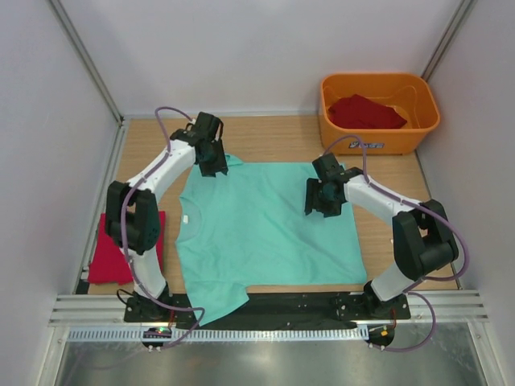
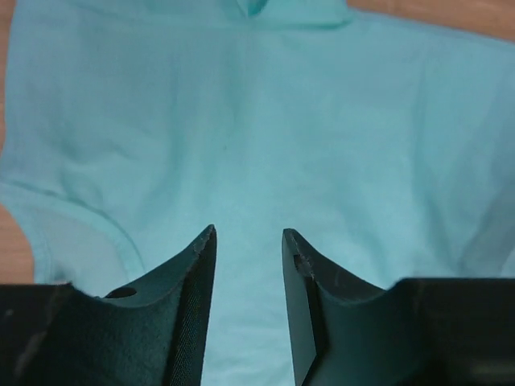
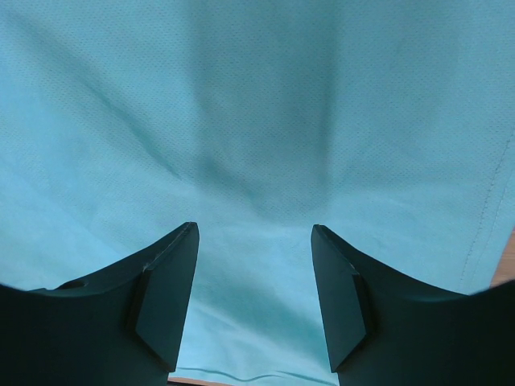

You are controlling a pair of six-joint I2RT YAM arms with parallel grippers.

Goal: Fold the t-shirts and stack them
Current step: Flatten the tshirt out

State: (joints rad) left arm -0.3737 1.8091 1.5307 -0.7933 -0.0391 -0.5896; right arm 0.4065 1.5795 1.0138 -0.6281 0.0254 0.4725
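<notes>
Now: mint-green short-sleeved cloth t-shirt (image 1: 265, 233) spread flat on wooden worktop (image 1: 273, 129). Left claw (image 2: 248, 237) over far sleeve, jaws apart, nothing pinched. Right claw (image 3: 253, 229) near far hem corner, jaws wide, empty. Risk: pinching one layer only, uneven pull skewing fold. Tip contact with cloth unclear. Deep red folded t-shirt (image 1: 100, 259) part-hidden behind left arm.

Wooden table (image 1: 273, 133), light brown top. Teal shirt (image 1: 265, 233) lies flat at ctr and covers most of the top, neck twd 9 o'clock, hem twd 3. One sleeve, approx 7 o'clock, runs over onto the black base plate (image 1: 290, 304) along the 6 o'clock edge. Folded red shirt (image 1: 105, 261) sits at the 9 o'clock edge, near the teal one. Orange tub (image 1: 418, 133) stands in the 1 o'clock corner, just off the teal shirt's far corner.
</notes>
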